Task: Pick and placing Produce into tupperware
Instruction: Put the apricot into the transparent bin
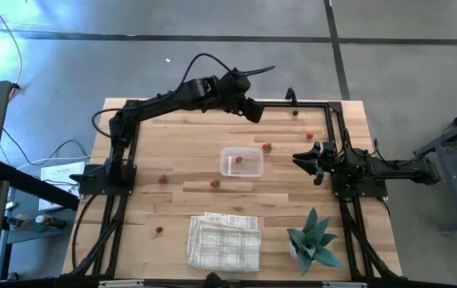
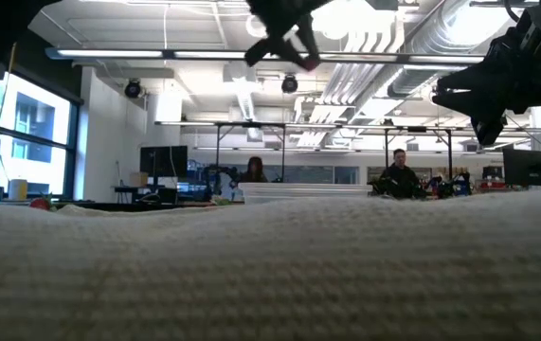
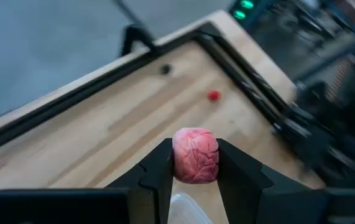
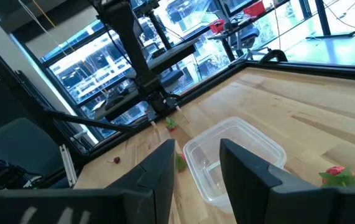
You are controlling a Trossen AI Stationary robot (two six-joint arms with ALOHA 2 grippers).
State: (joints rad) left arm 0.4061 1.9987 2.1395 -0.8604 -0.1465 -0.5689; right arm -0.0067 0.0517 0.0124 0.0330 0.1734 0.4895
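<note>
My left gripper (image 1: 254, 110) hangs high over the table's far edge, shut on a wrinkled pink-red piece of produce (image 3: 195, 149). The clear tupperware (image 1: 241, 162) stands at the table's middle with one red piece (image 1: 238, 159) inside. Other pieces of produce lie loose on the wood: one (image 1: 266, 147) by the tupperware's far right corner, one (image 1: 214, 183) near its front, one (image 1: 163, 180) to the left. My right gripper (image 1: 312, 158) waits open at the table's right side, pointing at the tupperware (image 4: 233, 158). My left gripper pinches the piece of produce by two opposite sides (image 3: 178, 163) between its two fingers (image 3: 233, 171). The fingers slant downward toward the table's far right corner. The piece sits at their free ends, lifted clear of the table.
A folded white checked cloth (image 1: 225, 240) lies at the near edge and fills the low view's foreground. A small potted plant (image 1: 314, 240) stands near right. Black frame rails (image 1: 336, 128) run along the far and right edges. A red (image 3: 213, 95) and a dark piece (image 3: 165, 70) lie far right.
</note>
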